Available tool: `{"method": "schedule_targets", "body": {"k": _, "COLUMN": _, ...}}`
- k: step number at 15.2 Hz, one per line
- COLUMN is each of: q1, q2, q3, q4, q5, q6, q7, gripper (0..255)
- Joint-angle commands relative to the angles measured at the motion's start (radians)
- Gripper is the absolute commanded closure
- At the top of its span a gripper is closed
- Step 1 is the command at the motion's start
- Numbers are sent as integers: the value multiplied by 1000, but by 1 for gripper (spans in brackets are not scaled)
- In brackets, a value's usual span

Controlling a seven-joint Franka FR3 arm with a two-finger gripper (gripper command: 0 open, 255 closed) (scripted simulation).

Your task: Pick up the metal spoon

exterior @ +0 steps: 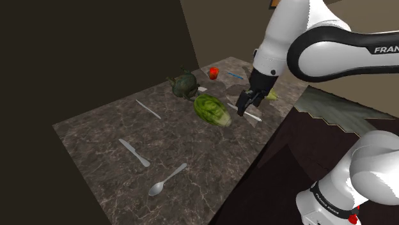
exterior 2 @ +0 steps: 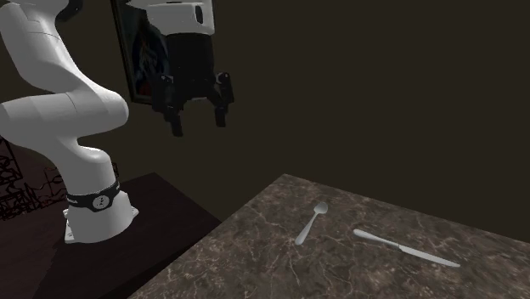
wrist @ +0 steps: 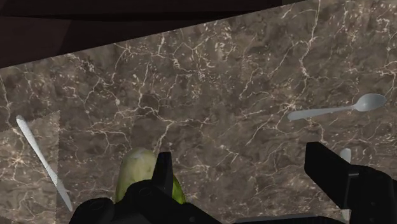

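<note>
Dark veined stone counter [exterior: 96, 128], dim walls around it. My gripper [exterior: 248, 102] hangs over the counter toward the shoulder view's upper right. Its fingers [wrist: 159, 175] are spread wide, with nothing between them. In the second exterior view I am high above the stand side, off the slab's edge. A green vegetable [exterior: 211, 109] lies on the counter just beside me. The spoon [exterior: 167, 179] lies flat near the counter's lower edge in the shoulder view, bowl toward that edge, well apart from me. A knife [exterior: 134, 152] lies near it, not touching. A second knife [exterior: 148, 109] lies farther up. A dark teapot [exterior: 185, 83] and a small red thing [exterior: 213, 73] sit past the vegetable.
</note>
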Motion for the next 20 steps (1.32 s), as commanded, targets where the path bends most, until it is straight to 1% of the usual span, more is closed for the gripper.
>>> {"method": "schedule_targets", "body": {"k": 1, "q1": 6, "q2": 52, "q3": 34, "q4": -5, "q5": 7, "q6": 63, "q7": 28, "gripper": 0}}
{"method": "schedule_targets", "body": {"k": 6, "q1": 18, "q2": 195, "q3": 131, "q4": 12, "q5": 5, "q6": 199, "q7": 119, "gripper": 0}}
{"method": "schedule_targets", "body": {"k": 9, "q1": 15, "q2": 294, "q3": 192, "q4": 38, "q5": -20, "q6": 275, "q7": 184, "gripper": 0}}
{"method": "schedule_targets", "body": {"k": 11, "q1": 10, "q2": 365, "q3": 231, "q4": 62, "q5": -50, "q6": 322, "q7": 234, "gripper": 0}}
{"method": "schedule_targets", "body": {"k": 13, "q1": 4, "q2": 441, "q3": 269, "q4": 91, "q5": -94, "q6": 365, "q7": 292, "gripper": 0}}
{"method": "schedule_targets", "body": {"k": 15, "q1": 0, "q2": 521, "q3": 303, "q4": 126, "q5": -152, "q6": 402, "q7": 357, "gripper": 0}}
{"method": "schedule_targets", "body": {"k": 18, "q1": 4, "q2": 649, "q3": 339, "q4": 188, "q5": -266, "q6": 443, "q7": 470, "gripper": 0}}
{"method": "schedule_targets", "body": {"k": 20, "q1": 21, "q2": 737, "q3": 347, "q4": 237, "q5": -352, "q6": 459, "q7": 548, "gripper": 0}}
